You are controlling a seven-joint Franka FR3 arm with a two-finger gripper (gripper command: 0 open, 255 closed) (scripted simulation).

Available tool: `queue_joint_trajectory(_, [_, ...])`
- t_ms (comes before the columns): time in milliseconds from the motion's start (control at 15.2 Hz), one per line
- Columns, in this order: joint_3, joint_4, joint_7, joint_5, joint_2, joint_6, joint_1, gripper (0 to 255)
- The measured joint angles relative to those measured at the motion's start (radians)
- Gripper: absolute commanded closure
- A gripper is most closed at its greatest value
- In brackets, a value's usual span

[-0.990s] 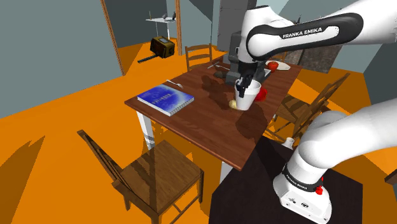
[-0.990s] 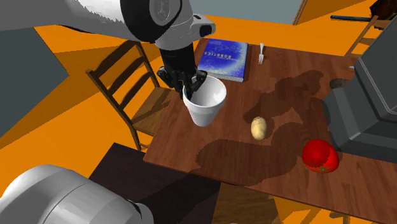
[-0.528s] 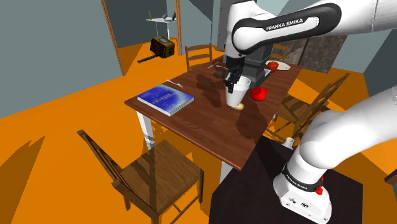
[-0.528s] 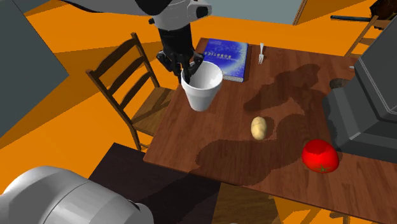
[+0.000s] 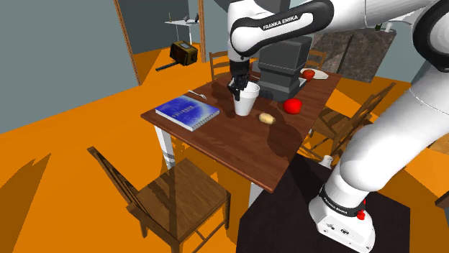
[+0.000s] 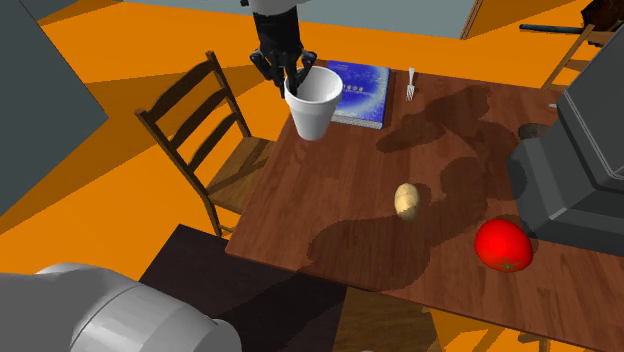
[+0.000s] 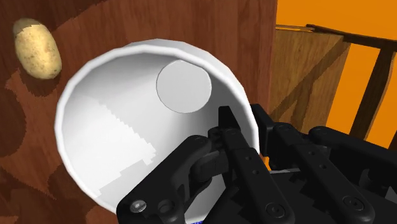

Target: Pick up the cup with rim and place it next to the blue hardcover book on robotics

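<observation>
We carry a plain white tapered cup with a rolled rim toward a blue hardcover book.

Our all-black two-finger hand is clamped on the cup's rim, one finger inside the wall and one outside, so the cup hangs upright, mouth open. The cup appears lifted off the dark brown wooden worktop, near the book's edge and between it and a tan potato. We judge that pinching the rim leaves the base free to land flat beside the book. A red tomato lies well apart.
</observation>
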State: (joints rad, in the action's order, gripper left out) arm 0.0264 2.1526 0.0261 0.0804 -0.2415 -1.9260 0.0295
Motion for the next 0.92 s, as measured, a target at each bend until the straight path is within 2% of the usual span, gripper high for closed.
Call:
queue_joint_trajectory(330, [0.029,-0.199,-0.048,0.004,0.188,0.016,-0.018,255])
queue_joint_trajectory(858, [0.060,-0.627,-0.117,0.029,0.517,0.122,-0.063,255])
queue_joint_trajectory(924, [0.062,-0.651,-0.123,0.031,0.539,0.125,-0.067,255])
